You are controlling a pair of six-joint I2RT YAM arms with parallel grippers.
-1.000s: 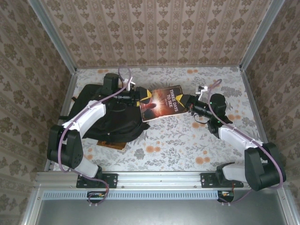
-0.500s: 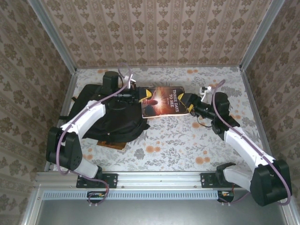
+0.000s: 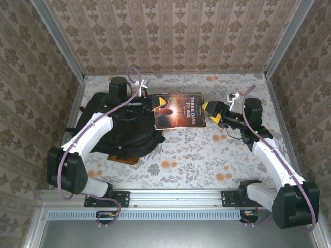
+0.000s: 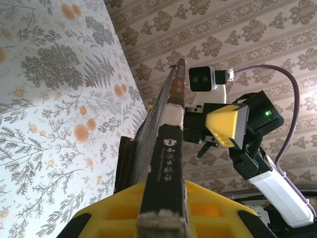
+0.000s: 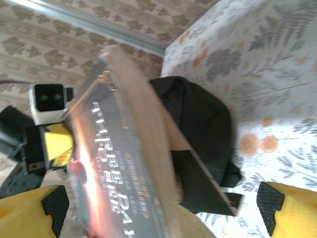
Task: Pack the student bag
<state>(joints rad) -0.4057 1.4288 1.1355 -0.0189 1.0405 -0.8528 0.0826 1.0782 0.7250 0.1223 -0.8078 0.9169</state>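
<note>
at the far middle of the table (image 3: 207,155): regrip under way. a second ago the right claw (image 3: 209,112) pinched the book (image 3: 178,111) by its right edge, and the left claw (image 3: 153,105) stood half open at the other edge. roles now swapped. left claw is clamped tight on the book's left edge, which sits wedged between its yellow fingers (image 4: 223,206) in the left wrist view. right claw is spread fully wide and holds nothing, its pads (image 5: 49,203) standing off either side of the book's edge. book has swung from tilted to roughly square and is held up off the table.

meaning, as i judge it: the arm that reaches over the bag holds the book only briefly, while the right claw takes a new grip. this book is not in yet.

bag (image 3: 129,137): black soft fabric, slumped low on the left side of the table, beneath the left arm, its right edge just beside the book. mouth not readable from above. a brown flat thing (image 3: 124,160) pokes out under its near edge.
</note>
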